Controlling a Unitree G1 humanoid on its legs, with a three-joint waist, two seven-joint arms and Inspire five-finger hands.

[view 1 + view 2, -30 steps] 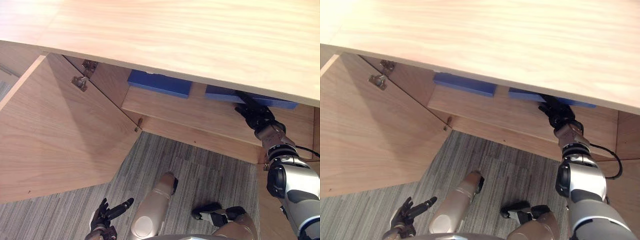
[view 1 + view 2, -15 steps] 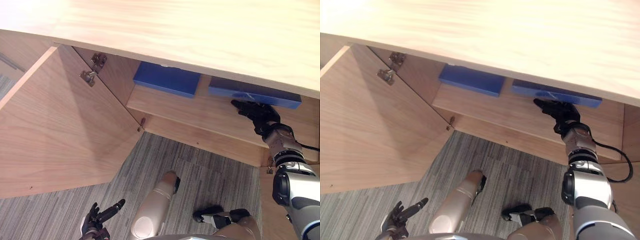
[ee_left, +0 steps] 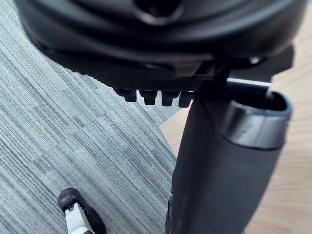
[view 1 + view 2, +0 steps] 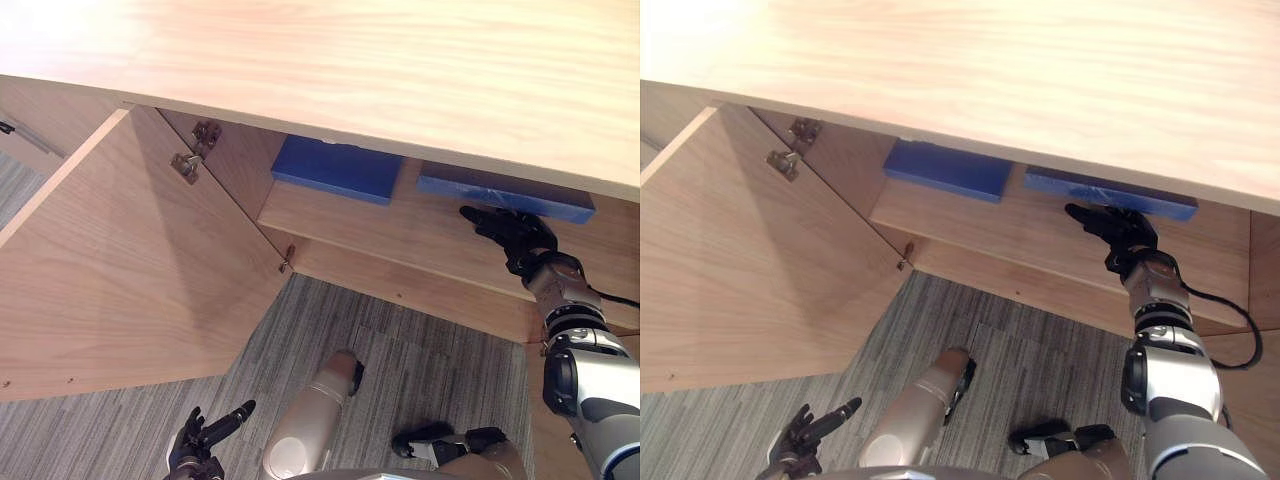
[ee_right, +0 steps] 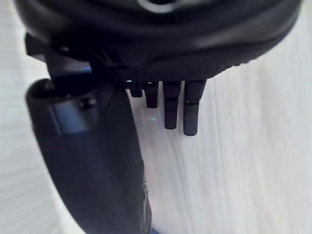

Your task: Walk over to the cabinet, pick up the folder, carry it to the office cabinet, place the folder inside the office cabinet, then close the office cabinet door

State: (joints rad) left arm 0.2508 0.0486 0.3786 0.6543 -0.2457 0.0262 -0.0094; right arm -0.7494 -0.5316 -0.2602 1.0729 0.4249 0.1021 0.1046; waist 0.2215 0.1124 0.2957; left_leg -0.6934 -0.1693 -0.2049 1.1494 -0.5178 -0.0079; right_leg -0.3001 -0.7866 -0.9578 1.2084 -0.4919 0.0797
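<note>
We see the office cabinet's door point(image 4: 130, 270) open; its shelf point(image 4: 400, 225) holds a left folder point(image 4: 340, 170) and a right folder point(image 4: 505, 192), both flat. Our right hand point(image 4: 510, 232), fingers straight and empty, is just beside the right folder. Our left hand point(image 4: 200, 450) hangs relaxed and empty.

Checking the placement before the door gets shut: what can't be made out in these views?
- Left folder and right folder: rear parts hidden under the cabinet top, eye views.
- Right hand: whether it touches the right folder, too small to tell.
- Left hand: partly cut off by the bottom edge, left eye view.
</note>
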